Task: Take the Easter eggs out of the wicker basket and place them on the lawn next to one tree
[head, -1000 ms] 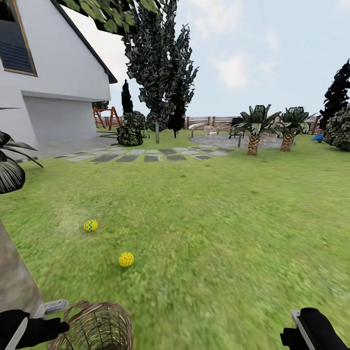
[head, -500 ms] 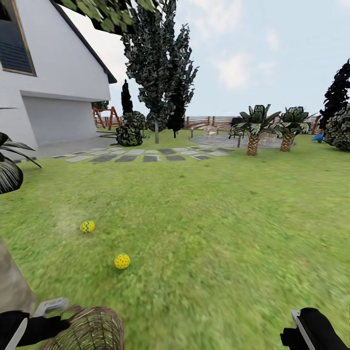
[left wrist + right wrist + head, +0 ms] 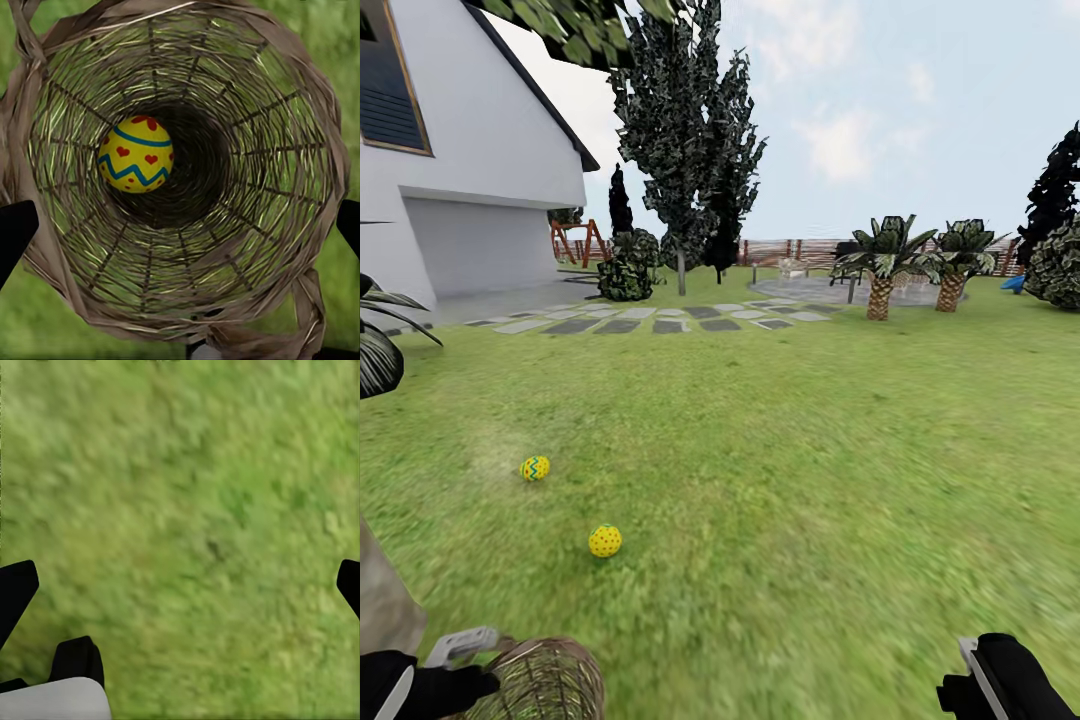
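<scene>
Fingertips of my left gripper (image 3: 180, 225) sit wide apart at either edge of the left wrist view, and between them gapes the round mouth of the wicker basket (image 3: 300, 225): brown open weave, grass showing green through it. Deep inside lies one Easter egg (image 3: 136, 154), bright yellow with blue zigzags and red hearts, resting against the basket's wall, well clear of both fingertips.

Across in the right wrist view, my right gripper (image 3: 180, 589) is likewise spread wide over bare lawn (image 3: 195, 495), holding nothing.

From the head view, the basket (image 3: 545, 680) stands on the grass just below my left gripper (image 3: 455, 655). Two more eggs rest on the lawn beyond the basket: a dotted one (image 3: 605, 541) nearer to it, a zigzag one (image 3: 535, 467) farther off toward the white house (image 3: 470, 180). A grey-brown tree trunk (image 3: 380, 590) rises close beside the basket.
</scene>
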`<state>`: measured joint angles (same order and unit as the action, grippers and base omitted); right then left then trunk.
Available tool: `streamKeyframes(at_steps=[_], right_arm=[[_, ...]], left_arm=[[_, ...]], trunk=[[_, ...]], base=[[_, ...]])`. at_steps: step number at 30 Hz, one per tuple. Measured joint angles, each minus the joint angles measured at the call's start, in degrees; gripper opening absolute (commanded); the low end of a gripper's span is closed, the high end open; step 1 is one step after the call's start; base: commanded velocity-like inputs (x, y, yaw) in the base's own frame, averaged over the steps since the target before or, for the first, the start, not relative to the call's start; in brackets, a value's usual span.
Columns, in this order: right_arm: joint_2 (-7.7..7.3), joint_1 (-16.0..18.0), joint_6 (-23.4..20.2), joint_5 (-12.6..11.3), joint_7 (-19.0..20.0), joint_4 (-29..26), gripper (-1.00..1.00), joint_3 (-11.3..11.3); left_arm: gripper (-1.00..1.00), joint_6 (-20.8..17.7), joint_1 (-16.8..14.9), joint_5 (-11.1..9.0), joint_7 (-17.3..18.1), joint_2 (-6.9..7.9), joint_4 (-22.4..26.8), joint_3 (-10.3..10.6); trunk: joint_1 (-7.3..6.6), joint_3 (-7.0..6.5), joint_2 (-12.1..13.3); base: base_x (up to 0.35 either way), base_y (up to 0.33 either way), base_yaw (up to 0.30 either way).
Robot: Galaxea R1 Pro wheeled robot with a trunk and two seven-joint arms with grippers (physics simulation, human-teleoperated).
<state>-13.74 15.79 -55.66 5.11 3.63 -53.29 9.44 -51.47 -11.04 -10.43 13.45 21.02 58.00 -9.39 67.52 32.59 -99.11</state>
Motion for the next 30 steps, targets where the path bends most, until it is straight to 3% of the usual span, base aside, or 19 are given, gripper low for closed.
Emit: streamKeyframes(at_steps=[14,21,30], right_arm=[[-0.14,0.0,-0.1,0.0,0.0,0.0,1.00,0.0],[-0.16,0.0,-0.2,-0.1,0.0,-0.2,1.00,0.0],[-0.16,0.0,-0.2,-0.1,0.0,-0.3,1.00,0.0]], left_arm=[[1.00,0.6,0.0,0.2,-0.2,0.08,-0.4,0.0],[1.00,0.3,0.0,0.4,-0.2,0.42,-3.8,0.0],[1.00,0.4,0.0,0.4,-0.2,0.83,-4.4,-0.4]], trunk=[[0.01,0.00,0.0],[0.01,0.00,0.0],[0.01,0.00,0.0]], base=[[0.065,0.000,0.000],[0.000,0.000,0.000],[0.000,0.000,0.000]])
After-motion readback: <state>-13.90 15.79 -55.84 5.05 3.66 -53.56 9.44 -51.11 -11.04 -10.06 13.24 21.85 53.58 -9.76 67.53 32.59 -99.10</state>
